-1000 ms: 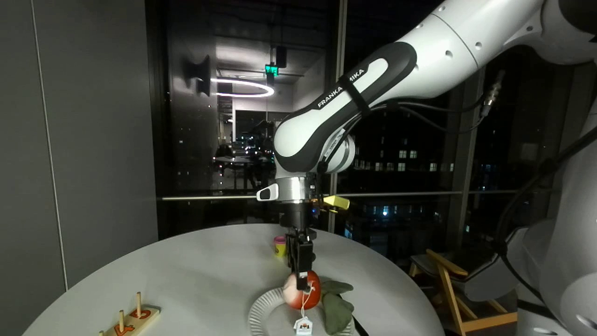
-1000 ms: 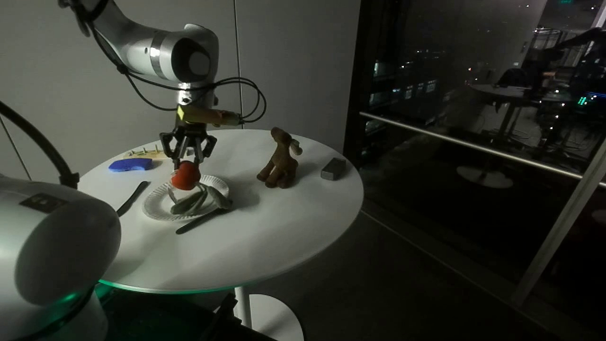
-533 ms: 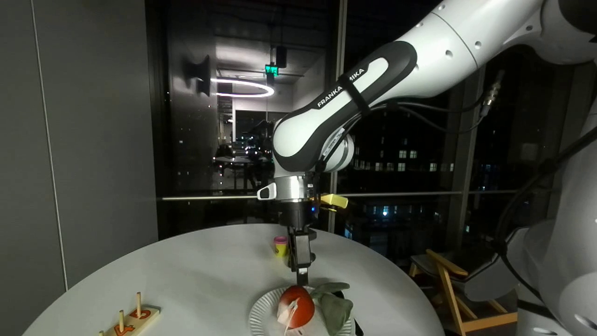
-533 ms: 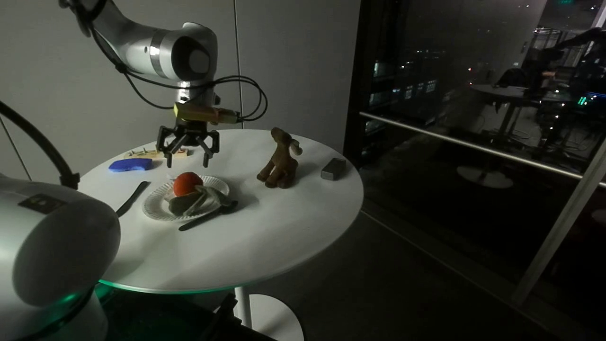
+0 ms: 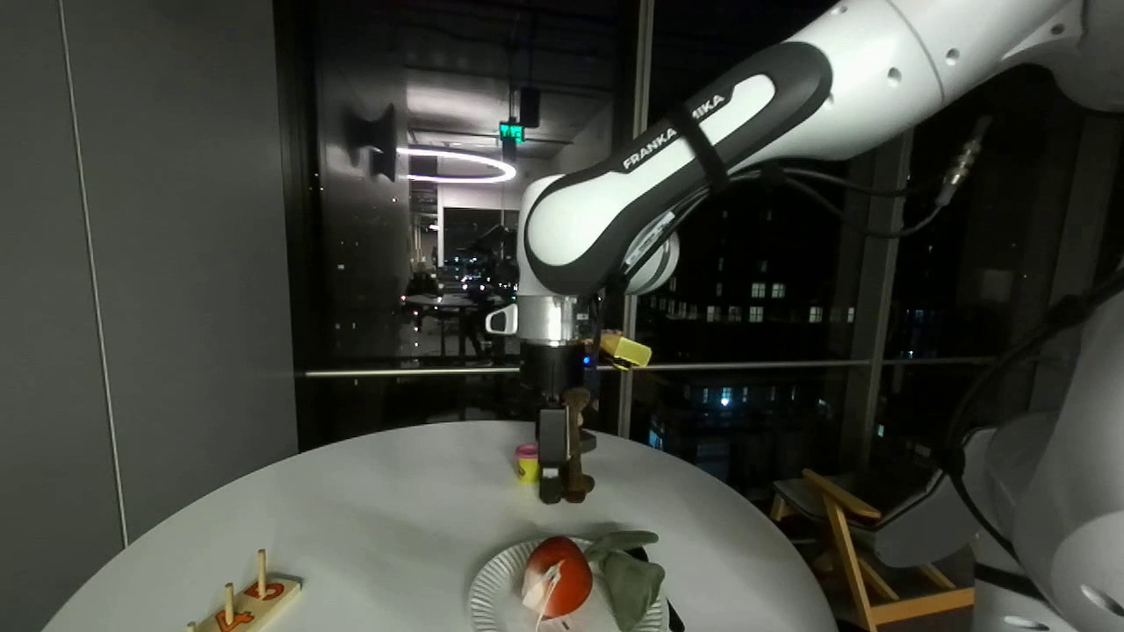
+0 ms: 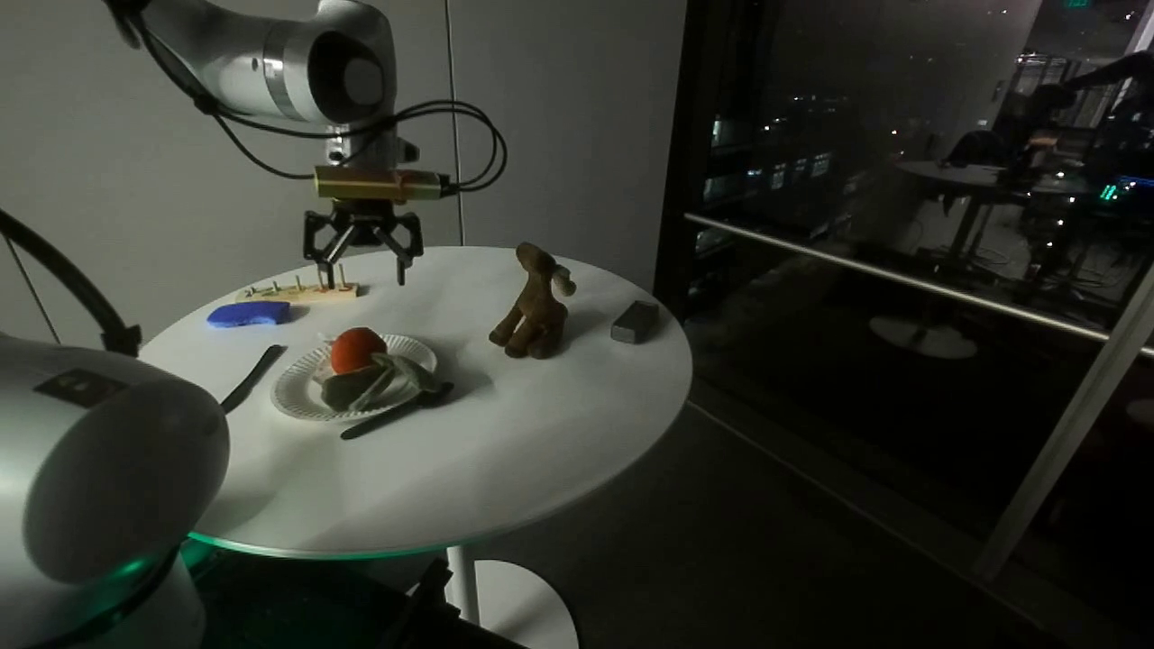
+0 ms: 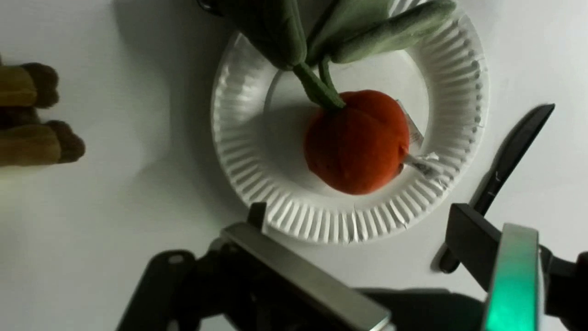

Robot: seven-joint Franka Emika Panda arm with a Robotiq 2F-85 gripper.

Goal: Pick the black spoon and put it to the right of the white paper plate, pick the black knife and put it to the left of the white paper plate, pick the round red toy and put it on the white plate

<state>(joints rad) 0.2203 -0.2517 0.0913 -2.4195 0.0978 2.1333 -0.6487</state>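
The round red toy (image 7: 358, 142) rests on the white paper plate (image 7: 330, 225), its green leaves (image 7: 376, 37) spread over the rim. In an exterior view my gripper (image 6: 365, 278) hangs above the table, higher than the toy. Its two fingers stand wide apart with nothing between them; in the wrist view, the gripper (image 7: 358, 224) frames the plate's near rim. The black knife (image 7: 510, 156) lies on the table beside the plate. Across the plate lies the black spoon (image 6: 383, 424), partly covered by a leaf in an exterior view.
A brown plush animal (image 6: 534, 311) sits beyond the plate, with a grey block (image 6: 636, 322) farther along. Near the knife's side are a blue object (image 6: 249, 313) and a wooden peg board (image 5: 255, 606). A small yellow-and-pink tub (image 5: 527, 463) stands farther back.
A second ago the fingers held the red toy just over the plate. They have spread and let it go; it sits lower on the plate, and the gripper has risen.
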